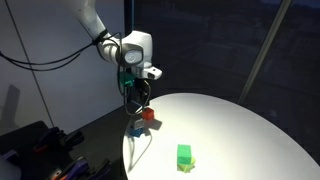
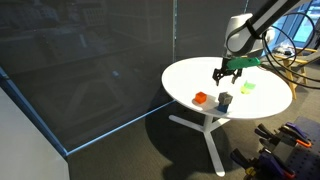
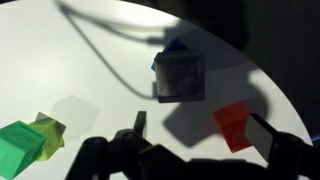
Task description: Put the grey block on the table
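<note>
Gripper [image 2: 226, 76]: jaws spread wide, nothing held, hung above table [image 2: 190, 75]. Grey block [image 3: 178, 78]: 1, blue cube [image 3: 178, 46] seen touching it. Red block [image 3: 233, 125]: 1, near. Green block [image 3: 20, 145]: 1, apart.

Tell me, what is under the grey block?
A blue cube seems to sit under the grey block; its blue sides show below the block. The rest is covered.
</note>
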You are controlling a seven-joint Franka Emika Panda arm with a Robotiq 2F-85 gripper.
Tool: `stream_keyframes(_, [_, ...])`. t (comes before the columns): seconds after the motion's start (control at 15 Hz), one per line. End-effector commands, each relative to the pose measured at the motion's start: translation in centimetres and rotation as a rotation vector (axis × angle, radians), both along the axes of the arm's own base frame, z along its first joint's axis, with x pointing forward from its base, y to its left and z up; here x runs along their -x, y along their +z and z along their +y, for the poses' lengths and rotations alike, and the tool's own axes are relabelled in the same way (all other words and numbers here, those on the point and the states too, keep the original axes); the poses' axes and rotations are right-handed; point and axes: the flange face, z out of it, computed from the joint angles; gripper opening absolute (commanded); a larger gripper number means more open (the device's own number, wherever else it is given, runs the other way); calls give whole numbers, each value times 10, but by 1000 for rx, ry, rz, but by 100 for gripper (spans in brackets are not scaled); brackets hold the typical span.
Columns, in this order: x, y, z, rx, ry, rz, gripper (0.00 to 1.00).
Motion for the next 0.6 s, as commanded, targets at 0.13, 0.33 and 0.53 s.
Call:
stream_keyframes(0.13, [5,2,1,4,4,-17,100])
stream_keyframes(0.33, [11,-1,3,2,7,-16,100])
stream_keyframes(0.53, [18,-3,2,4,5,-18,100])
